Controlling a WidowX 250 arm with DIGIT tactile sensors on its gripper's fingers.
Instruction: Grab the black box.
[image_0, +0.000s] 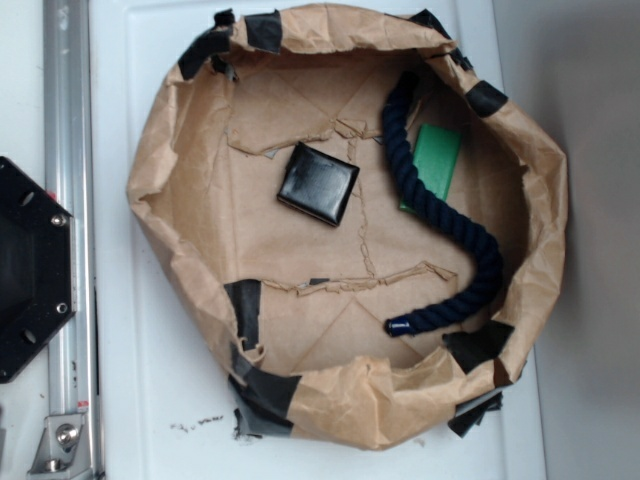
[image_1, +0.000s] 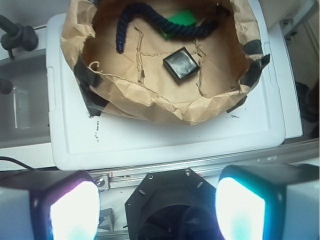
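Observation:
The black box is a small glossy square case lying flat on the brown paper floor of a crumpled paper basin. In the wrist view the black box lies far ahead, inside the basin. My gripper is open, with its two glowing pads wide apart and nothing between them. It hangs high above the robot base, well short of the basin. The exterior view does not show the gripper.
A dark navy rope curves along the basin's right side, over a flat green block. The basin's raised paper walls are patched with black tape. It sits on a white board. A metal rail runs by the base.

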